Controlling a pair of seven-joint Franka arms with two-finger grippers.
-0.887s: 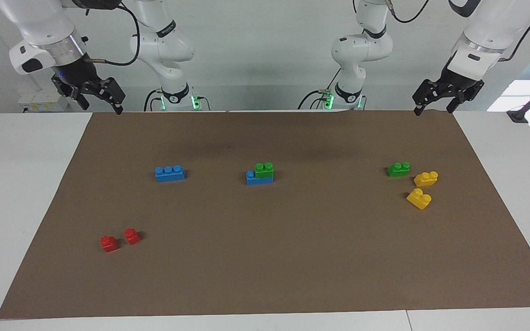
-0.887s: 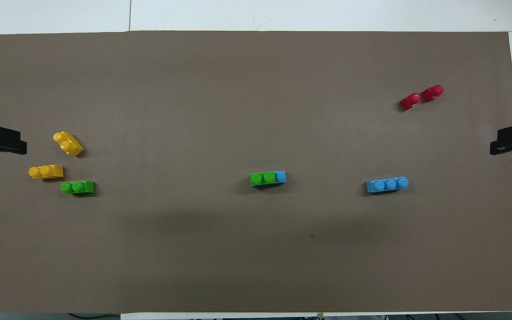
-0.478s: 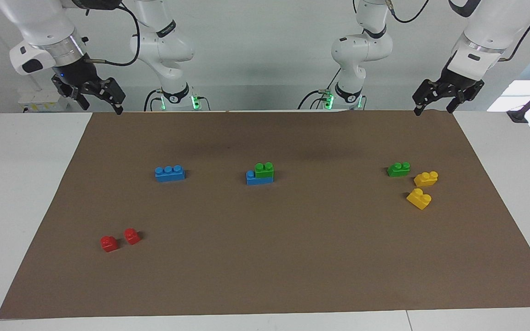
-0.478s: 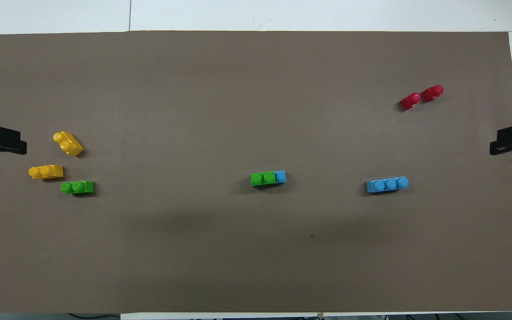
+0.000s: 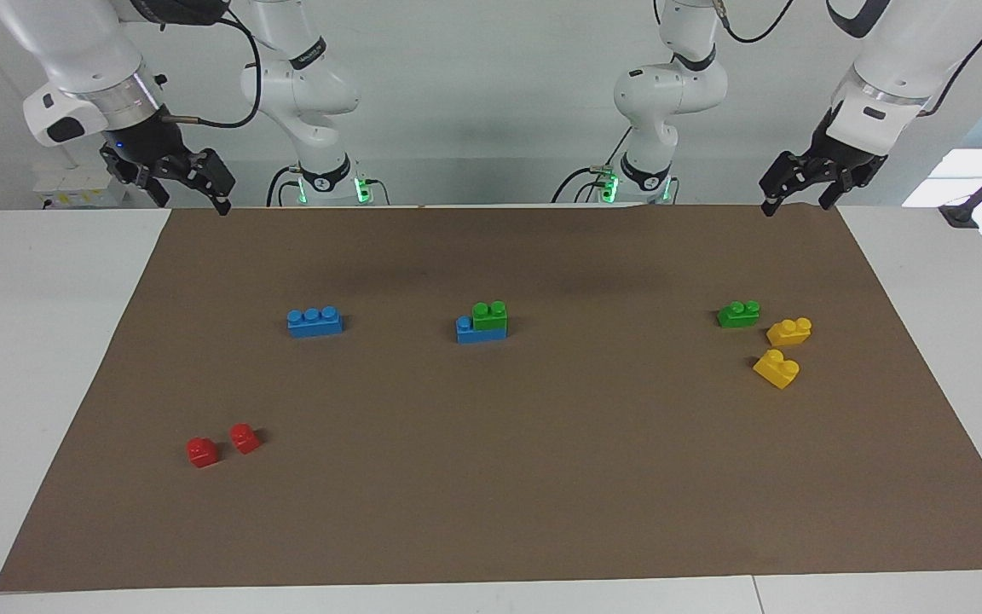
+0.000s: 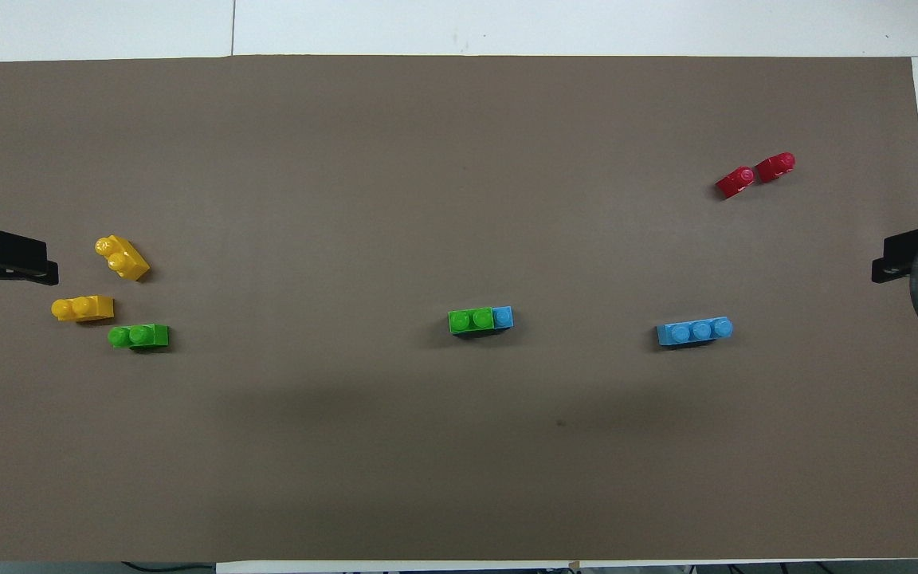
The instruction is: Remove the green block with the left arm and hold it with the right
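While both arms are raised over the mat's left and right ends:
Green block (image 5: 489,315): seated on the blue brick (image 5: 480,332) at mid-mat (image 5: 542,477).
Left gripper (image 5: 796,196): jaws spread, nothing held.
Right gripper (image 5: 188,189): jaws spread, nothing held.
Second green brick (image 5: 738,314): laid just beside the yellow bricks (image 5: 788,331).
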